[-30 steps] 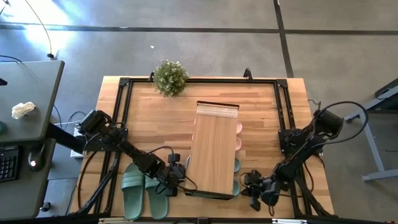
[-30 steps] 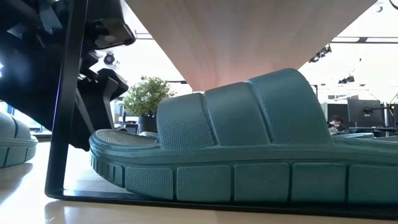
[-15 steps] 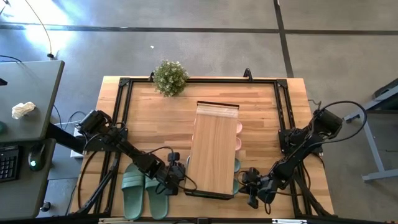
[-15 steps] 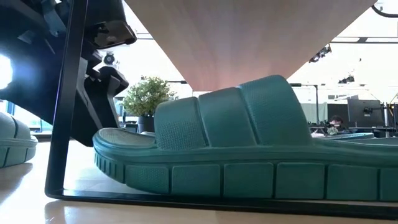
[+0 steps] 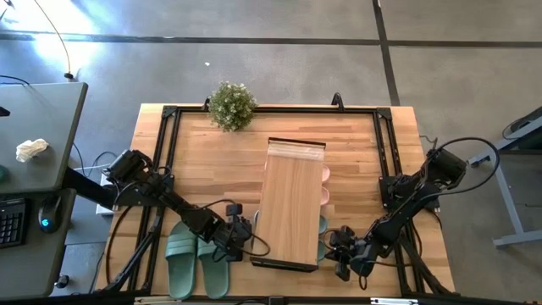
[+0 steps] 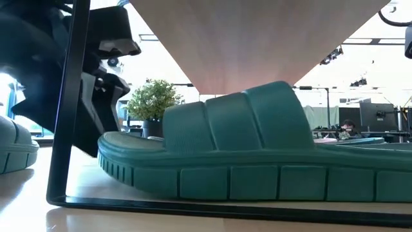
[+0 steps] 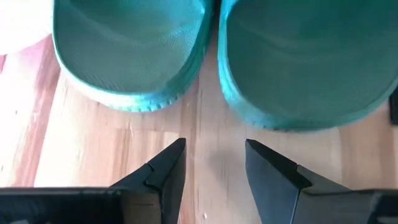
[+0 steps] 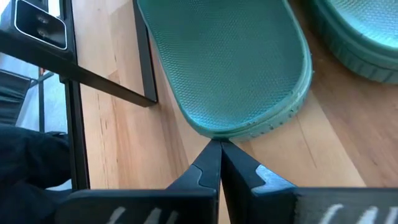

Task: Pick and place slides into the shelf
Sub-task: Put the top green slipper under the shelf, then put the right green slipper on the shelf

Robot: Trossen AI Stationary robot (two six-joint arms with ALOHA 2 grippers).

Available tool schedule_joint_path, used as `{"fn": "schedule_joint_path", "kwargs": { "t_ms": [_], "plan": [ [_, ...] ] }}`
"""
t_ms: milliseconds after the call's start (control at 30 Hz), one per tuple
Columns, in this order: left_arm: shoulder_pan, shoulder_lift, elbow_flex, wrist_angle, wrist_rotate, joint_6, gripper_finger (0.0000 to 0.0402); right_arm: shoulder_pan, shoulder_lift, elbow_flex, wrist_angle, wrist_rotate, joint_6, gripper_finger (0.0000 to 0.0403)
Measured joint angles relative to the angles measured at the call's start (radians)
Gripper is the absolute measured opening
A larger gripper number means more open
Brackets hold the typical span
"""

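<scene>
The shelf (image 5: 292,199) stands in the middle of the table. A green slide (image 6: 257,154) lies on its sole across the lowest tier; the right wrist view shows it (image 8: 230,68) beside its mate (image 8: 360,31). My right gripper (image 5: 335,247), shut, is at the shelf's near right side, against that slide. My left gripper (image 5: 246,235) is at the shelf's near left side, open; its fingers (image 7: 214,158) point at the ends of the two green slides (image 7: 130,56) and touch neither. Another green pair (image 5: 196,258) lies on the table to the left. Pink slides (image 5: 325,175) peek out farther back. My right gripper pushes the green slide's rounded end (image 8: 217,134) with the tips of its shut fingers. The fingers come from the table's right, slanting down, in line with the slide's length. The slide lies flat on its sole under the shelf's plank.
A potted plant (image 5: 231,105) stands at the table's far edge. The shelf's dark end frame (image 8: 146,68) stands close beside the pushed slide. A black rail frame (image 5: 169,119) runs round the tabletop. Bare wood lies between the shelf and the far edge.
My right gripper, still shut, has gone a little toward the table's far edge, up to the shelf. The green slide in front of it has slid farther in under the plank and turned slightly. My left gripper has tipped a little and stayed open.
</scene>
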Motion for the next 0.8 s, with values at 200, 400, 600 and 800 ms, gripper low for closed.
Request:
{"fn": "schedule_joint_path", "kwargs": {
  "t_ms": [200,400,600,800],
  "plan": [
    [0.0,-0.002,0.0,-0.011,0.016,-0.002,0.015,0.0,0.0,0.0,-0.002,-0.011,0.0,0.0],
    [0.0,-0.003,0.0,-0.024,0.031,-0.001,0.015,0.005,0.0,0.0,-0.009,-0.036,0.002,0.0],
    [-0.001,-0.035,0.0,-0.087,0.037,-0.002,0.015,0.032,0.0,0.0,-0.066,-0.051,0.055,0.0],
    [-0.001,-0.127,0.0,-0.242,0.013,-0.002,0.015,0.05,0.0,0.0,-0.115,-0.067,0.101,0.0]
  ]
}}
